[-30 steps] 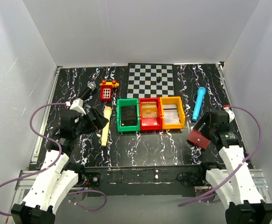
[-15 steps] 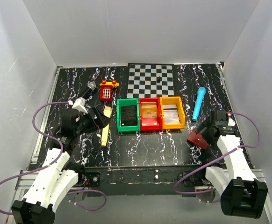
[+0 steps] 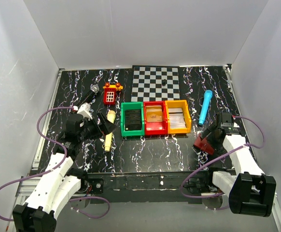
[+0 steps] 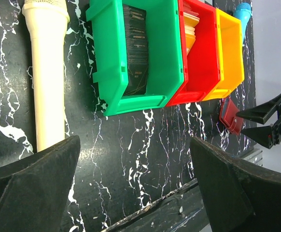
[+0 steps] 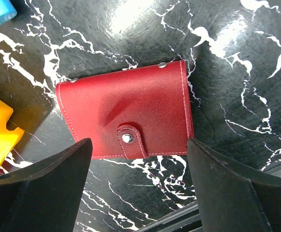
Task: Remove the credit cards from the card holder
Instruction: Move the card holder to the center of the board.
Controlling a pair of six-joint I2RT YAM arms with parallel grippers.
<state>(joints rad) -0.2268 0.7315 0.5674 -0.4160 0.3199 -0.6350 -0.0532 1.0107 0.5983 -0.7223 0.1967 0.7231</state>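
Note:
The card holder (image 5: pixel 126 118) is a closed dark-red case with its snap tab shut, lying flat on the black marble table right of the bins; it also shows in the top view (image 3: pixel 203 143). My right gripper (image 5: pixel 138 145) hovers over it, open, a finger on each side, not touching. Credit cards lie in the bins: dark ones (image 4: pixel 134 48) in the green bin (image 3: pixel 132 131), tan-orange ones (image 3: pixel 155 115) in the red bin, pale grey ones (image 3: pixel 177 116) in the yellow bin. My left gripper (image 4: pixel 135 140) is open and empty, left of the green bin.
A cream cylinder (image 3: pixel 109 131) lies just left of the green bin. A microphone (image 3: pixel 90 94), a red toy phone (image 3: pixel 111 94) and a checkerboard (image 3: pixel 156 82) are at the back. A blue pen-like tube (image 3: pixel 205 107) lies right of the yellow bin. White walls enclose the table.
My right arm has drawn back and lowered; the card holder has stayed where it was and now lies flat under the open right gripper. My left gripper has moved a little to the right.

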